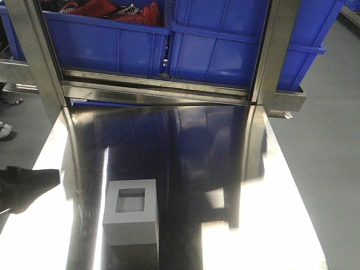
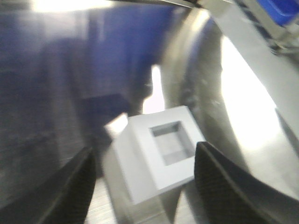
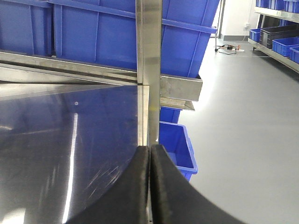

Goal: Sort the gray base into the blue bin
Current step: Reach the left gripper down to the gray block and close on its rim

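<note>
L gripper (image 2: 145, 151) gapes wide, nearing the gray base (image 1: 130, 216), apparently w/o contact: pre-grasp, I'd say. Next: sink lower, squeeze, carry to blue bin (image 1: 225, 50) behind. Base is matte, recess up, front-left on steel table (image 1: 236, 180). R gripper (image 3: 149, 161) pressed together, holding nothing.

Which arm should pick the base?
Left. The left gripper is open and aimed at the base, framed between its fingers. The right gripper is shut, with no base in its view.
</note>
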Available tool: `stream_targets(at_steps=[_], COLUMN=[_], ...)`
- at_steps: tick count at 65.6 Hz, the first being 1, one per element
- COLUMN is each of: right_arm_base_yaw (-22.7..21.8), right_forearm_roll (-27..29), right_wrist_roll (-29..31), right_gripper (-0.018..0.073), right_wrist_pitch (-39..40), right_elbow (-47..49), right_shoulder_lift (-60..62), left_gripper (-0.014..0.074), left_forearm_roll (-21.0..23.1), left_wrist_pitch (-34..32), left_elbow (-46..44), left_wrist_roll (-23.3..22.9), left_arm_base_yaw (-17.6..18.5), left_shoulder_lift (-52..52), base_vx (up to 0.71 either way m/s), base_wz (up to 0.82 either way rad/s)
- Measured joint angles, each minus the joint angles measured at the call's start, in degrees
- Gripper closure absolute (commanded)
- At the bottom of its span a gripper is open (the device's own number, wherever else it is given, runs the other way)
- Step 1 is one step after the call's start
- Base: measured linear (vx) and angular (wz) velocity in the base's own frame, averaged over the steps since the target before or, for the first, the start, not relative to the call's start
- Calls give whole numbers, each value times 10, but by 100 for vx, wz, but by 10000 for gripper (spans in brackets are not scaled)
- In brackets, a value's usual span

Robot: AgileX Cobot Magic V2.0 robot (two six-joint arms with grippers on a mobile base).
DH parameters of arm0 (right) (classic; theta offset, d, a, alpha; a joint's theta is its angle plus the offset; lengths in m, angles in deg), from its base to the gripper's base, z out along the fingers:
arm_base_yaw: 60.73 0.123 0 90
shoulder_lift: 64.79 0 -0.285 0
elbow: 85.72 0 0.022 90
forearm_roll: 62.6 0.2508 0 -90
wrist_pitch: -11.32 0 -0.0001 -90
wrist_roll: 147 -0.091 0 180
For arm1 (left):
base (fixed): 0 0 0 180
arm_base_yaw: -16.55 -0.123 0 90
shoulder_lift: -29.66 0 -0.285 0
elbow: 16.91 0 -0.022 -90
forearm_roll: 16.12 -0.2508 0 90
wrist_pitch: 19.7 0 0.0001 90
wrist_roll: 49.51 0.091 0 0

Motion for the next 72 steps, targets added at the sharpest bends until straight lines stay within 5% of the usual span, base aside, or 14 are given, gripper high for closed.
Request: stream_targets(at_steps=[10, 25, 44, 60, 72], right_arm_base_yaw=[0, 0, 0, 0, 0], right_forearm_roll=[0, 0, 0, 0, 0], right_wrist_roll=[0, 0, 0, 0, 0], right_gripper=[568, 568, 568, 568, 568], right_wrist_pitch=[0, 0, 0, 0, 0], right_elbow=[0, 0, 0, 0, 0], right_shoulder_lift=[0, 0, 0, 0, 0], left_gripper=[149, 149, 149, 149, 149], left_forearm_roll=[22, 3, -165, -306, -363], left_wrist_pitch=[14, -13, -68, -73, -72], left_elbow=[-27, -63, -103, -128, -138], left_wrist_roll=[34, 11, -159, -299, -353], left_arm_base_yaw=[15, 105, 207, 244, 258], left_shoulder_lift=[58, 132, 217, 267, 294], base_vx=[0, 0, 0, 0, 0], base_wz=[0, 0, 0, 0, 0])
